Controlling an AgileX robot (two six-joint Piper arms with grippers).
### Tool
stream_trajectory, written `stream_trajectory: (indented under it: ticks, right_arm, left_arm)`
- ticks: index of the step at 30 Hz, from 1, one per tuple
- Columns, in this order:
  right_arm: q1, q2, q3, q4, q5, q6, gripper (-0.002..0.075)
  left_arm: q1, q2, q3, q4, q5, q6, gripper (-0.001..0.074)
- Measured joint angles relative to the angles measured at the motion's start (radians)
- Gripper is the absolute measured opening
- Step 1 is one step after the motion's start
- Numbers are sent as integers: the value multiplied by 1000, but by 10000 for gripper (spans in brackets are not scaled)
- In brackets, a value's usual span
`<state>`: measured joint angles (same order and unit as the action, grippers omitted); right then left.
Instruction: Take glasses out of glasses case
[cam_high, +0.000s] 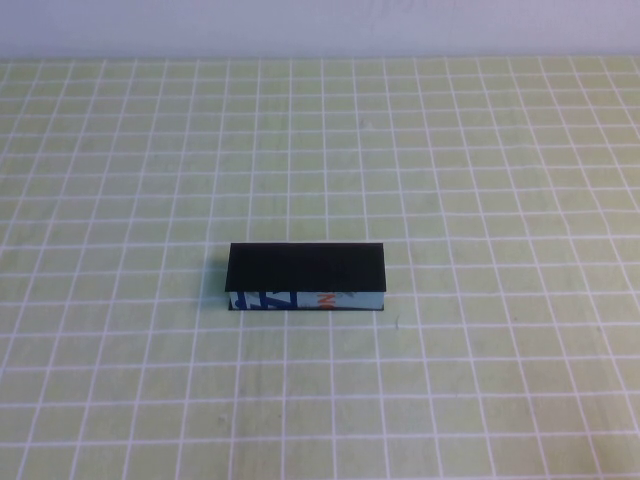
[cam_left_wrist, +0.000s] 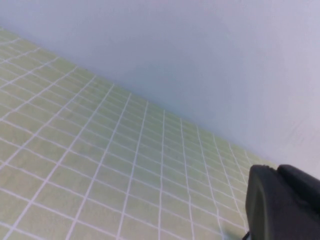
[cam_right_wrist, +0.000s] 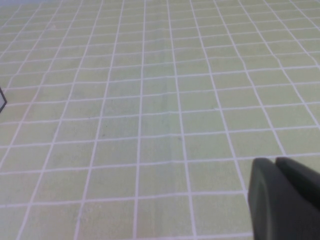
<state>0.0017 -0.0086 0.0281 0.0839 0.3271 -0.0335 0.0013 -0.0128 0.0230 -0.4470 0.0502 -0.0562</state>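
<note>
The glasses case (cam_high: 306, 279) lies in the middle of the table in the high view, its flat black lid shut and its light blue side with dark blue and orange print facing me. The glasses are hidden. Neither arm shows in the high view. My left gripper (cam_left_wrist: 278, 171) shows only in the left wrist view, shut and empty, over bare mat near the back wall. My right gripper (cam_right_wrist: 275, 162) shows only in the right wrist view, shut and empty, over bare mat. A dark corner of the case (cam_right_wrist: 2, 97) just shows at that view's edge.
A yellow-green mat with a white grid (cam_high: 480, 180) covers the whole table. A pale wall (cam_high: 320, 25) runs along the far edge.
</note>
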Motion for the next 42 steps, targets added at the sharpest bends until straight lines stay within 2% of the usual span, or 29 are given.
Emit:
stream_trajectory:
  ticks: [5, 9, 14, 18, 25, 34, 42]
  right_arm:
    - [0, 0, 0, 0, 0, 0, -18]
    - [0, 0, 0, 0, 0, 0, -18]
    - [0, 0, 0, 1, 0, 0, -18]
    - [0, 0, 0, 1, 0, 0, -18]
    - [0, 0, 0, 1, 0, 0, -18]
    - [0, 0, 0, 1, 0, 0, -18]
    - [0, 0, 0, 1, 0, 0, -18]
  left_arm:
    - [0, 12, -13, -51, 113, -4, -4]
    - [0, 126, -142, -72, 249, 17, -4]
    - [0, 374, -363, -81, 469, 114, -4]
    - [0, 623, -543, -96, 641, 264, -4]
    - [0, 1036, -876, -182, 814, 551, -4]
    - [0, 1501, -1181, -415, 873, 823, -4]
    - [-17, 1781, -1362, -540, 900, 934, -4]
